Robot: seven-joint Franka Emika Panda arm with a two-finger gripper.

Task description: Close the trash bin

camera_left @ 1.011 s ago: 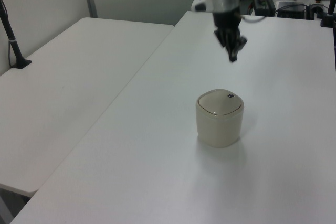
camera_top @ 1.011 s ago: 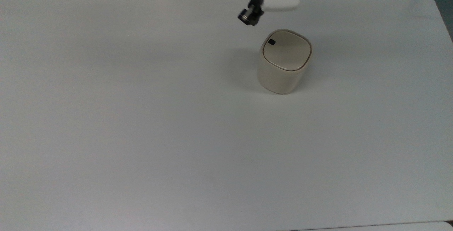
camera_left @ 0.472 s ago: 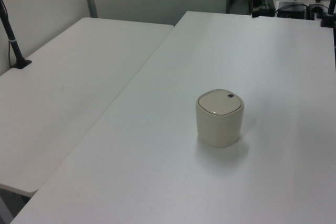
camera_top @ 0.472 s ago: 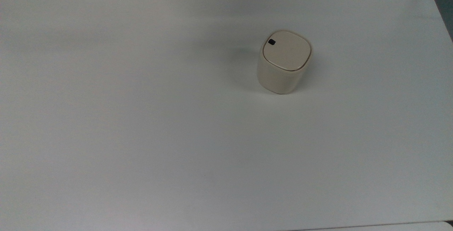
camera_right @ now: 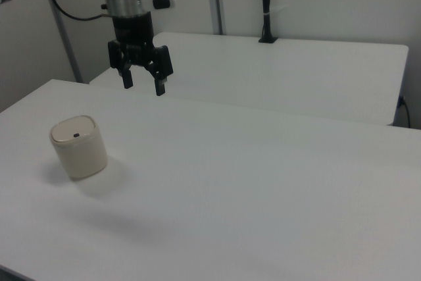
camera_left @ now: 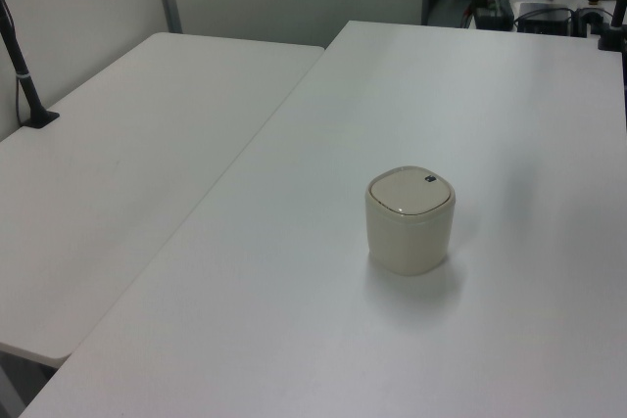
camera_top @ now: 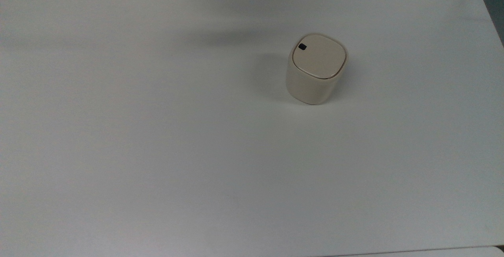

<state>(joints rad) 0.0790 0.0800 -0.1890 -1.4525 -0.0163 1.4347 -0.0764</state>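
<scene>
The gripper (camera_right: 142, 86) hangs high above the tabletop (camera_right: 263, 182) in the right view, pointing straight down from a white wrist, its two black fingers (camera_right: 160, 87) spread wide apart with nothing between them. It is well apart from the trash bin (camera_right: 79, 147), up and toward the right view's right of it, near the tabletop's far edge. The cream bin (camera_top: 316, 68) stands upright with its flat lid (camera_top: 319, 55) down and flush, the small black mark (camera_top: 302, 46) at one lid corner, nearer the top view's upper edge and right side of the tabletop.
</scene>
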